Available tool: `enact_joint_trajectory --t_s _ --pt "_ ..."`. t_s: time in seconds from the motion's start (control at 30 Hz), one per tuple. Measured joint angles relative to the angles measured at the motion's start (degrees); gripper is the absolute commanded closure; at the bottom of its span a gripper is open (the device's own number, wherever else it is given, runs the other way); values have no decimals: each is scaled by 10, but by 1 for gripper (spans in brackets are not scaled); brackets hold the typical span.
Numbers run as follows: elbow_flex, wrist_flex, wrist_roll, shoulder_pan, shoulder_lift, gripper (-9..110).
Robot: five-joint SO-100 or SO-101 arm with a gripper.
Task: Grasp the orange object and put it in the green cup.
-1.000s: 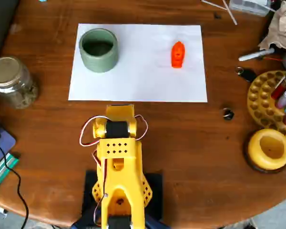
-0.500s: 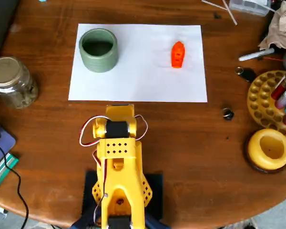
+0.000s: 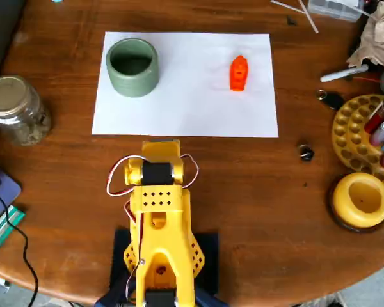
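Orange object (image 3: 239, 73) on paper (image 3: 192, 109), long axis vertical, tip up; gripper state unclear.

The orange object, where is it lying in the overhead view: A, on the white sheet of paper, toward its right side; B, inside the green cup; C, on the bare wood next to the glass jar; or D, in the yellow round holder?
A: the orange object lies on the white paper, toward its right side, apart from the green cup at the left.
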Motion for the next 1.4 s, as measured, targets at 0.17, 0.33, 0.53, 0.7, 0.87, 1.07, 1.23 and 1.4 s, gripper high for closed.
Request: enact_joint_trajectory --t_s 0.17,0.33,0.53,0.7,0.87,1.07,1.23,1.4 --pt "0 -52 49 28 0 102" --pt "0 -143 223 82 0 102" --pt "0 -243 342 115 -6 102" --pt "0 -291 527 156 -7 102" --pt "0 -352 670 168 -7 102" --pt "0 -388 799 183 -8 102" --pt "0 -504 832 186 -98 102" --pt "1 -731 849 182 -318 102"
